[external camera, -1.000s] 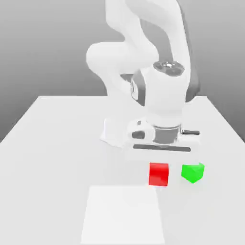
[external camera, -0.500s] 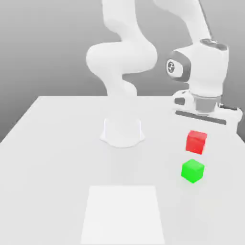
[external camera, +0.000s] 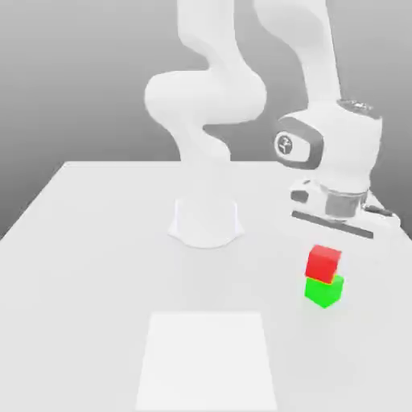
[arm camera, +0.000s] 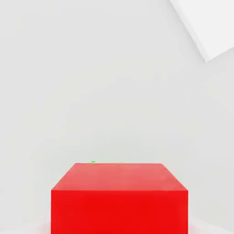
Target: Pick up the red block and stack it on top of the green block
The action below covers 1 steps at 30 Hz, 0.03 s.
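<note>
The red block (external camera: pixel 323 263) rests squarely on top of the green block (external camera: pixel 324 291) at the exterior view's right, toward the front of the table. My gripper (external camera: pixel 326 250) hangs straight down over the pair and is shut on the red block. In the hand view the red block (arm camera: pixel 119 197) looms large and close, and only a thin sliver of the green block (arm camera: pixel 93 162) peeks out behind its top edge.
A flat white square (external camera: pixel 208 362) lies on the table (external camera: pixel 88 241) near the front, left of the stack; its corner (arm camera: pixel 205 27) appears in the hand view. The arm's base (external camera: pixel 206 221) stands behind, at the middle.
The gripper carried the red block up and to the exterior view's right, then lowered it from above the green block until it sits on top of it.
</note>
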{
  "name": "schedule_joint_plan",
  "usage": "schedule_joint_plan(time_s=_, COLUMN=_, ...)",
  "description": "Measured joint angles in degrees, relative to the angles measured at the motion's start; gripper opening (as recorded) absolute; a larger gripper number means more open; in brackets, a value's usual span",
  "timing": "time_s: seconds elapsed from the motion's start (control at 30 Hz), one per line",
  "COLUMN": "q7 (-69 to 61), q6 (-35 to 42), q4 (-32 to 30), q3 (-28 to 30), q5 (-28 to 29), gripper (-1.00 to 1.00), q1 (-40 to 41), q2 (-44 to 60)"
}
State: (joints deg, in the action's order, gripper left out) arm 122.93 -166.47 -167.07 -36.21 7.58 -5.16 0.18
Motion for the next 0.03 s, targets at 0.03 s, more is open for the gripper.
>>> schedule_joint_plan(time_s=0.03, q7=0.1, q6=-1.1, q4=-0.1, q3=0.0, q5=0.2, gripper=-1.00, q1=0.1, q2=0.9)
